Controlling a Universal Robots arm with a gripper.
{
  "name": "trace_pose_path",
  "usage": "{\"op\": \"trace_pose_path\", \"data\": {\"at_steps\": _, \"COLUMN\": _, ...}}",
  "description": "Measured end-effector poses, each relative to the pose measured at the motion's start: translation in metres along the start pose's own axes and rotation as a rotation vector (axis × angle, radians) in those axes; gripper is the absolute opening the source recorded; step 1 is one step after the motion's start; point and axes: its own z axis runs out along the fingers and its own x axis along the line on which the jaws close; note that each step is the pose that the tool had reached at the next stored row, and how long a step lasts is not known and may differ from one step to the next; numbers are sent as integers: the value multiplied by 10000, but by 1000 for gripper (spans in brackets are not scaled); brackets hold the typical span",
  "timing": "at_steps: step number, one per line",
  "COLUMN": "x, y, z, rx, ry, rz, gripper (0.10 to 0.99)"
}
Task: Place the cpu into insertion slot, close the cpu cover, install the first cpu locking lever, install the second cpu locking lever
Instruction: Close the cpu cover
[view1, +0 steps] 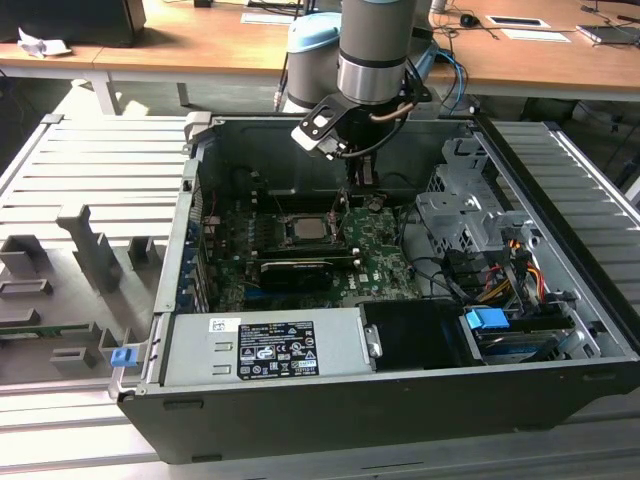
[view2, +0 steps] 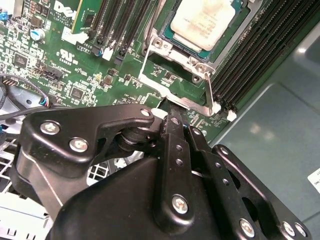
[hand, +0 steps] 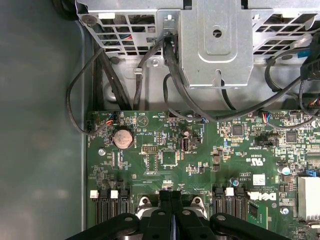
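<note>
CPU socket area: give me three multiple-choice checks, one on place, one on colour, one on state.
1. Where is the cpu? A) in the insertion slot B) on the power supply C) outside the case
2. Colour of the circuit board? A) blue B) green C) red
3. Fingers of the end effector? A) spread wide B) shut together C) gripping a cable
Key: 1 A, its pale face sits inside the slot's metal rim; 2 B, green in both wrist views; 3 B, they meet in the first wrist view.
</note>
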Motion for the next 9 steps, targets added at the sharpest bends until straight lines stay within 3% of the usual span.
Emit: {"op": "trace_pose_path", "data": {"at_steps": 9, "x": 0, "y": -23, "z": -1, "rx": 0, "ry": 0, "rz": 1, "gripper": 106}}
